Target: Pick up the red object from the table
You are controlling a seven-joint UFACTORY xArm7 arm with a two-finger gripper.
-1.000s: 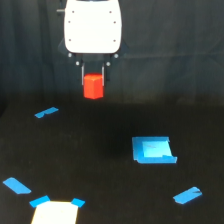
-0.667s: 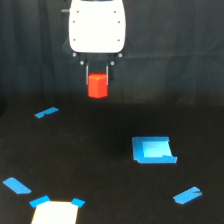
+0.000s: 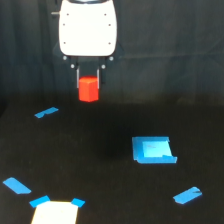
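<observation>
The red object point(image 3: 88, 89) is a small bright red-orange faceted block, held between the two thin fingers of my gripper point(image 3: 88, 84) under the white gripper body point(image 3: 88, 27). The gripper is shut on the block and holds it well above the black table point(image 3: 100, 165), in the upper left-centre of the exterior view. The block hangs just below the fingertips, with its lower half exposed.
Blue tape pieces lie on the table: one at the left point(image 3: 46, 112), a larger blue folded piece point(image 3: 152, 150) at the right, one at the lower right point(image 3: 187, 195), one at the lower left point(image 3: 16, 185). A pale square patch point(image 3: 55, 212) sits at the bottom edge.
The gripper with the red block has shifted slightly to the exterior view's left and a little down. The tape pieces have not moved.
</observation>
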